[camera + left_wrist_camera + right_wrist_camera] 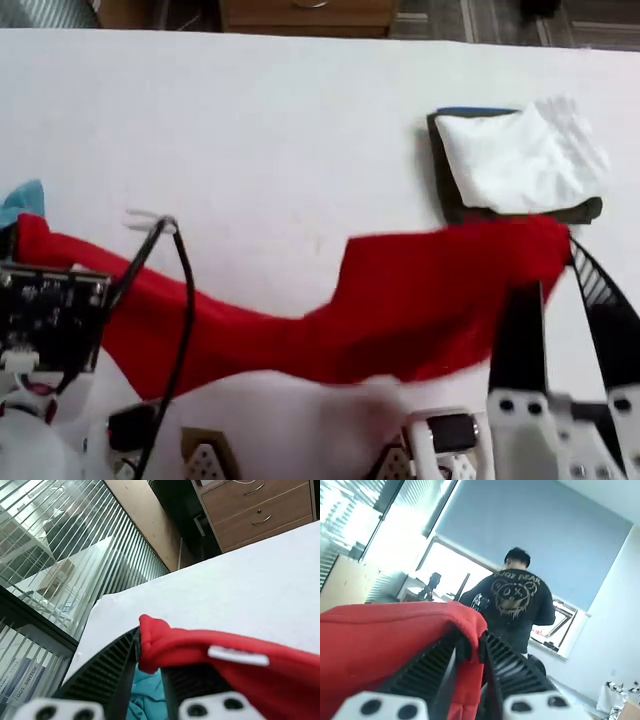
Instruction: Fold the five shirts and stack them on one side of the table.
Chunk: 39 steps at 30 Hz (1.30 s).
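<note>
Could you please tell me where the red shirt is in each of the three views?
High view: the red shirt stretches over the near side of the table, left to right.
Left wrist view: one end is pinched in the left gripper.
Right wrist view: the other end is pinched in the right gripper.
Shared landmark: the right gripper's black ribbed fingers.

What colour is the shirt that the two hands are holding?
Plain red. The shirt shows best in the high view.
</note>
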Tool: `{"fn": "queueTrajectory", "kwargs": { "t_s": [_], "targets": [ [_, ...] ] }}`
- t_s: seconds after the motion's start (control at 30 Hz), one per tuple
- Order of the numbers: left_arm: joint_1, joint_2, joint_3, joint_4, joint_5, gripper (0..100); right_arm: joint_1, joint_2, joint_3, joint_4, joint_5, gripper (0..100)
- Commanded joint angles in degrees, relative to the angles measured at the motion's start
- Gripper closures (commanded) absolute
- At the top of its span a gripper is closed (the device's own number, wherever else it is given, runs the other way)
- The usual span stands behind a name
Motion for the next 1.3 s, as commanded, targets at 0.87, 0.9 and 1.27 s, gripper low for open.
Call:
{"fn": "queueTrajectory", "kwargs": {
  "t_s": [0.87,0.9,1.27],
  "targets": [
    [-2.81,-0.09,-5.14,1.41,2.99,97,0.66,-2.33,-6.86,-0.66,-4.40,98.0],
    [-2.81,-0.09,-5.14,1.41,2.99,97,0.57,-1.80,-6.68,-0.66,-4.48,97.9],
    [-2.81,-0.18,-5.41,2.55,3.60,97,-2.86,-0.40,-6.95,-0.57,-5.63,97.9]
  ]
}}
